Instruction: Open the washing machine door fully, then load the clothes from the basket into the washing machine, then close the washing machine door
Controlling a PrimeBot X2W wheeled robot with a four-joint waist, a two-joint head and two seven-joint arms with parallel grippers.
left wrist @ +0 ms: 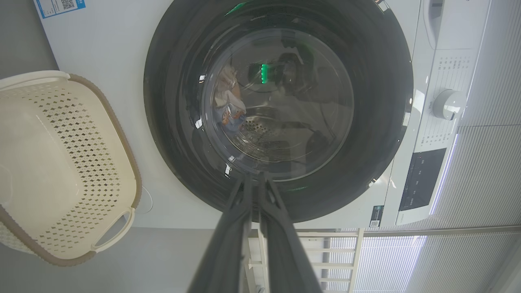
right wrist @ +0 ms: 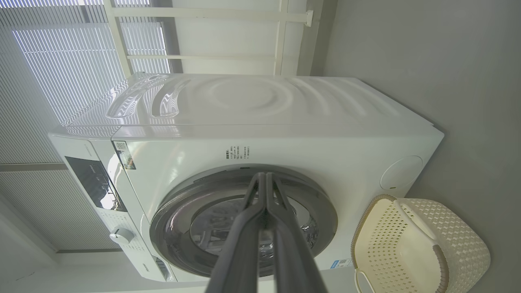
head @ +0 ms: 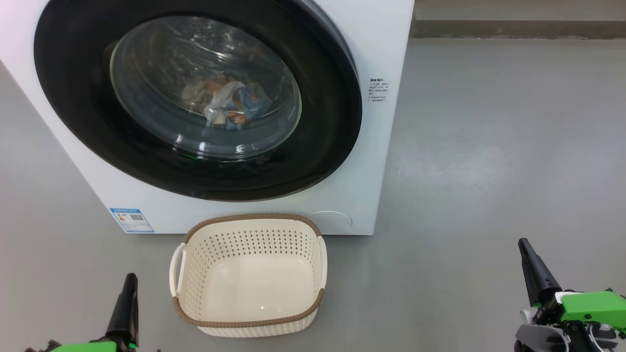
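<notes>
The door [head: 73,98] of the washing machine [head: 381,49] is closed, and the clothes [head: 230,105] lie inside the machine, visible through the door. The basket [head: 254,239] stands on the floor [head: 489,146] just in front of it. The left gripper [head: 130,279] and the right gripper [head: 525,247] are low on either side, well apart from the basket, each with its fingers pressed together.

Glossy black door [head: 323,122] with clear glass window, perforated cream plastic basket [head: 249,274], smooth matt grey floor [head: 489,146].
</notes>
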